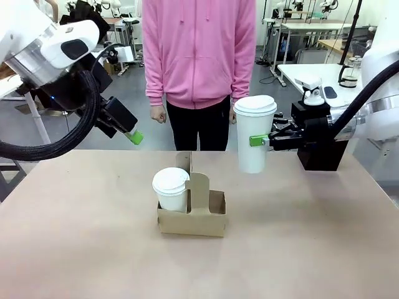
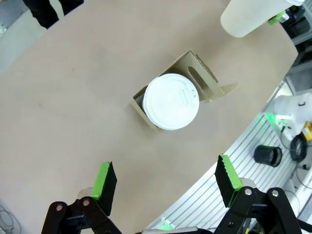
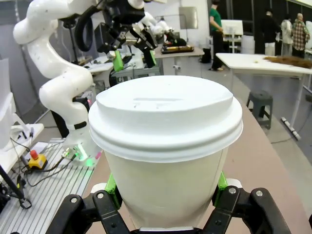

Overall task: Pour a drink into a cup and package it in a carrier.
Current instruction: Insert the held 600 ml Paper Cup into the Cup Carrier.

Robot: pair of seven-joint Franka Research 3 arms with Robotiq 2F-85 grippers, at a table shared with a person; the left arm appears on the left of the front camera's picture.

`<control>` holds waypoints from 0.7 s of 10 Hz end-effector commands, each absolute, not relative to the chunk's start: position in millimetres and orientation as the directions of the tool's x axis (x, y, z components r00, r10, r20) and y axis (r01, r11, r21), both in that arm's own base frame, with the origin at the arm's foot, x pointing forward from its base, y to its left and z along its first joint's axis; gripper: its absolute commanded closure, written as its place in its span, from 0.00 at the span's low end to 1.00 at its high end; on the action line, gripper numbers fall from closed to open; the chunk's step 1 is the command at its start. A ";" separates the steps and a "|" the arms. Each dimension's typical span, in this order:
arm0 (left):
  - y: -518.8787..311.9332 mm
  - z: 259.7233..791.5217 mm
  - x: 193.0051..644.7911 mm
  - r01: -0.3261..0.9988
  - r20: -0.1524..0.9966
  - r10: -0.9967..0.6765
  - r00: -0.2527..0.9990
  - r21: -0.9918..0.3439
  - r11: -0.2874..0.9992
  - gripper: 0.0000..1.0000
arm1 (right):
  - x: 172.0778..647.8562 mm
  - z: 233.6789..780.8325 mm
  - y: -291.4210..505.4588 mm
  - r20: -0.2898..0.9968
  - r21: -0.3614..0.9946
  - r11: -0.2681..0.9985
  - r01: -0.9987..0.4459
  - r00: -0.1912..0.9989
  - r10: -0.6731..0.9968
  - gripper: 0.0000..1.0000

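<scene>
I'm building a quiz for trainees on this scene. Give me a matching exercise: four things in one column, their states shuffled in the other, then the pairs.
Things:
1. tall cup
2. short lidded cup
3. carrier
4. left gripper

States:
a. stands on the table
b. jaws open, above the table
c. sits in a carrier hole
d. held in the air by the right gripper

Pairs: 1-d, 2-c, 3-a, 4-b.

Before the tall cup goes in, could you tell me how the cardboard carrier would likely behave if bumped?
The carrier is thin cardboard standing loose on the table, so it would probably slide rather than resist. With the short lidded cup in one side alone, it may tilt unevenly if lifted by its handle.
</scene>
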State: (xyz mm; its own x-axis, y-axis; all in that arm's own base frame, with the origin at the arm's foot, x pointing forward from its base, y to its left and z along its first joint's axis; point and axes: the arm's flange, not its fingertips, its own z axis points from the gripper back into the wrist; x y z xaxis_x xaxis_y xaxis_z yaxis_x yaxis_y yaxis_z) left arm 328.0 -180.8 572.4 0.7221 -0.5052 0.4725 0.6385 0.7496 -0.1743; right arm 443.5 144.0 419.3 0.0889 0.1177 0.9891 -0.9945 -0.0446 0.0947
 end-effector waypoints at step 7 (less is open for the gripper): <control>-76.6 499.4 318.7 0.834 0.578 -0.677 0.457 -0.014 0.551 0.00 | 437.0 366.6 227.9 0.999 0.046 -0.273 -0.961 0.040 0.024 0.20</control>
State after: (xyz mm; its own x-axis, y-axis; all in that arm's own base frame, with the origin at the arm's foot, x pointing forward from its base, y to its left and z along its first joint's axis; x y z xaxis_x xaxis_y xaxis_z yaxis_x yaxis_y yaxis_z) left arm 325.8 -86.6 518.1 0.5005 -0.6650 0.5543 0.8166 0.5752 -0.0472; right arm 431.9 227.0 365.3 0.0606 0.0862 0.9944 -0.9635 -0.2554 0.0808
